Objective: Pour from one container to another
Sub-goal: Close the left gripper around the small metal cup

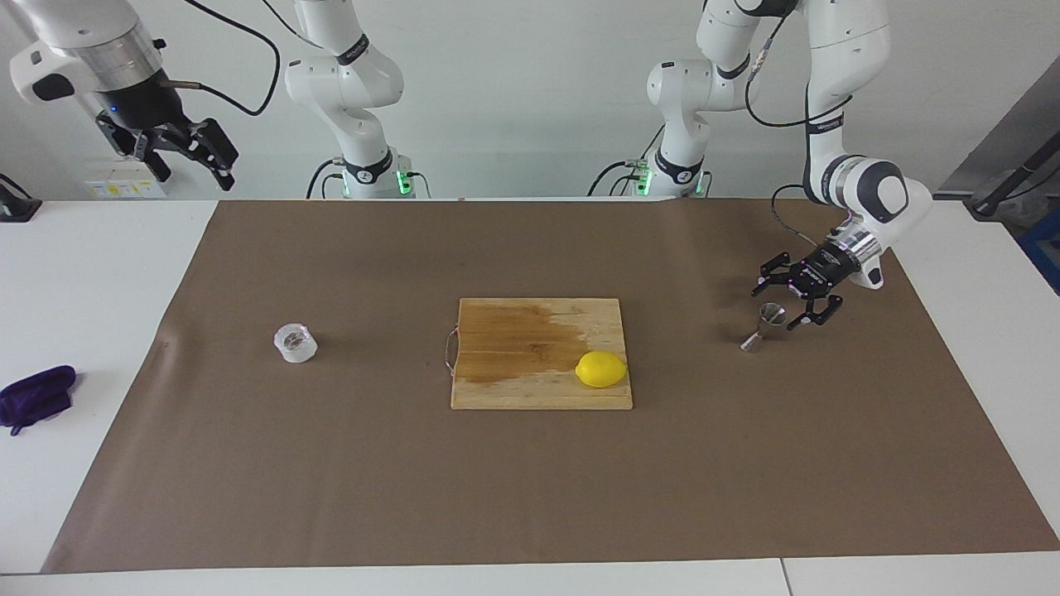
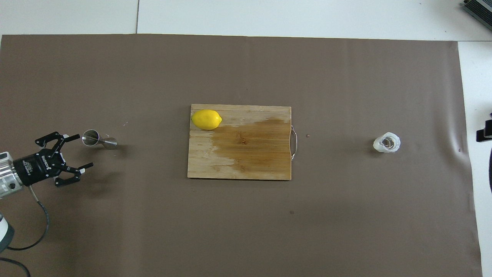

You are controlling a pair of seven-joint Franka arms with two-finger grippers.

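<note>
The steel jigger (image 1: 763, 328) stands upright on the brown paper sheet (image 1: 530, 497) toward the left arm's end of the table. It is a small shiny hourglass, two cones joined at a thin waist, the mouth of the upper cone open and bright. Taking the cutting board (image 2: 246, 161) as the centre of a clock in the overhead view, the jigger (image 2: 99, 140) lies at about 9 o'clock, well apart from the board.

The left gripper (image 1: 782, 302) sits low just beside the jigger, tilted toward it, its jaws spread wide with nothing between them. In the overhead view the left gripper (image 2: 82, 151) is at about 8 o'clock from the jigger, one fingertip (image 2: 73, 136) close by the upper rim; whether it touches cannot be told.

The plastic cup (image 2: 386, 142) is at 3 o'clock from the board, toward the right arm's end, also well apart from it. It is squat, round and milky translucent, with something faintly glinting inside. In the facing view the cup (image 1: 296, 343) stands alone on the paper.

A yellow lemon (image 1: 601, 369) rests on the board at the corner farther from the robots, beside a darker damp patch in the wood.

The right gripper (image 1: 184, 157) waits high over the table edge at its own end, jaws spread, holding nothing. A purple cloth (image 1: 35, 397) lies on the white table.
</note>
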